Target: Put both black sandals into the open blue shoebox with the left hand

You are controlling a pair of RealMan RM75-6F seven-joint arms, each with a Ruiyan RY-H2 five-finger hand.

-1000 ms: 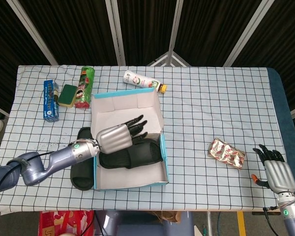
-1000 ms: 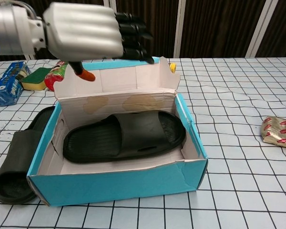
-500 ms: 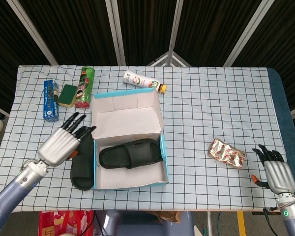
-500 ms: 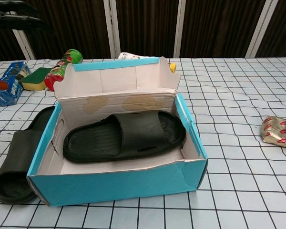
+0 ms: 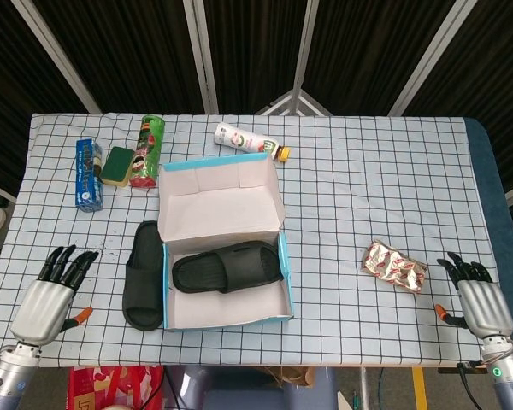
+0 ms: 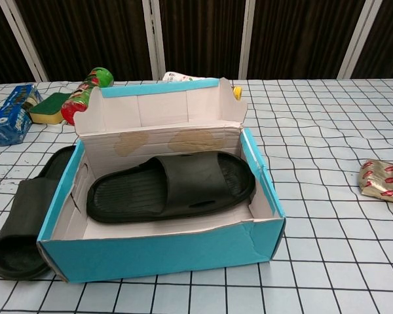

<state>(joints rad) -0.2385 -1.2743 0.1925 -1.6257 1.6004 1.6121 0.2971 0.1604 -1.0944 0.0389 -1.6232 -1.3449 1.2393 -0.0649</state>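
Sandals: one [image 6: 173, 186] in shoebox [image 6: 164, 252], other [image 6: 23, 219] beside it on bench. Left hand [image 5: 47, 295] empty, fingers apart; right hand [image 5: 479, 299] prob. same. Next: grab 2nd.

outer sandal [image 6: 23, 219] — far side seemingly hidden by shoebox [image 6: 158, 252].

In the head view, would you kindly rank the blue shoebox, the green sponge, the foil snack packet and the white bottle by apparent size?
1. Blue shoebox, clearly largest.
2. Foil snack packet and white bottle: too alike to separate.
3. Green sponge, smallest; it lies near the far edge, so distance may shrink it slightly.
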